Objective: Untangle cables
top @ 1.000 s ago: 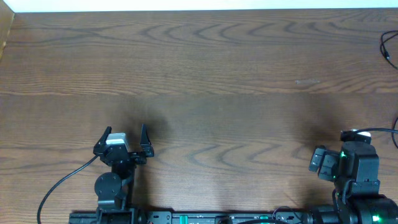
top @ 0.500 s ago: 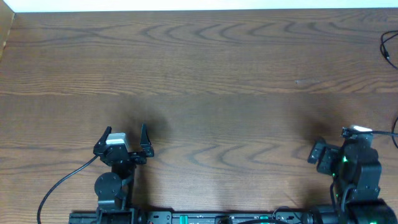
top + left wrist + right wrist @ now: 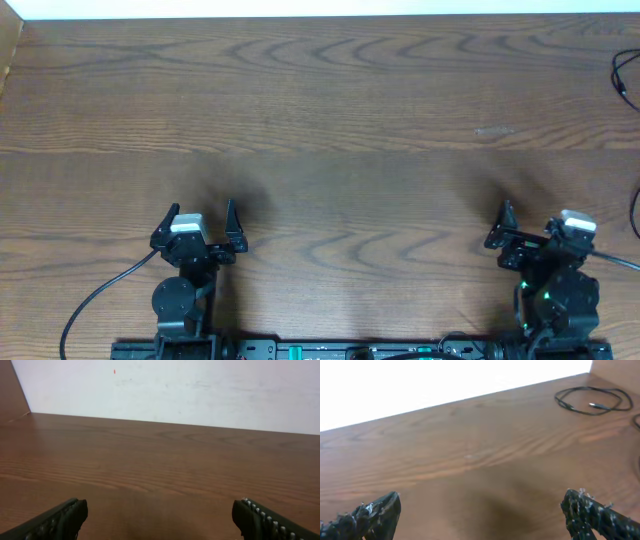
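Note:
A thin black cable coil lies at the table's far right in the right wrist view, with a small pale plug end inside the loop. The overhead view shows only a bit of it at the right edge. No white cable shows. My left gripper is open and empty near the front left, also shown in its wrist view. My right gripper is open and empty near the front right, also shown in its wrist view. The coil is far ahead and to the right of it.
The wooden table ends at a white wall at the back. A raised wooden edge stands at the far left. A thicker black robot wire trails from the left arm, and another strand shows at the right edge.
My right arm has swung round; its gripper now points forward with both fingers spread. The left arm has not moved.

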{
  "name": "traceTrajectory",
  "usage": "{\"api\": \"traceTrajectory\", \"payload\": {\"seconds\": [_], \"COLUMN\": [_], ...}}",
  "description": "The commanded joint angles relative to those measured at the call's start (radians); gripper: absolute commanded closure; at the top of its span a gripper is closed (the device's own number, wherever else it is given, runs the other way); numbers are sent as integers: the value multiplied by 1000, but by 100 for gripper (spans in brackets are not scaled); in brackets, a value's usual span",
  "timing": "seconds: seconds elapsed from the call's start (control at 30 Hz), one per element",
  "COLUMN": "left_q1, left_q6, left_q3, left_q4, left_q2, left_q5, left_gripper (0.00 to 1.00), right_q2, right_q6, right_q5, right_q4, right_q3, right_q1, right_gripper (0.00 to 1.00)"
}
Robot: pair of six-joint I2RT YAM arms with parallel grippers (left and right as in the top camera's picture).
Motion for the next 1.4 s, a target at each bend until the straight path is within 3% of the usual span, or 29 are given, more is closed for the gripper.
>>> {"api": "traceTrajectory", "payload": {"seconds": [0.0, 0.73, 1.37], "left_q1": [4, 4, 4], "left_q6": [2, 2, 2], "left_q3": [-24, -24, -24], "left_q4": [-23, -23, -23], "left_q2": [-5, -5, -5], "left_q5": [0, 0, 0], "left_gripper": [2, 2, 2], "right_q2": [-42, -111, -111], "right_q6": [11, 11, -124], "right_q5": [-47, -186, -196], "right_q4": [21, 345, 331], "right_q3": [-34, -254, -264], "right_q1": [-32, -128, -135], "right_gripper": [1, 1, 1]}}
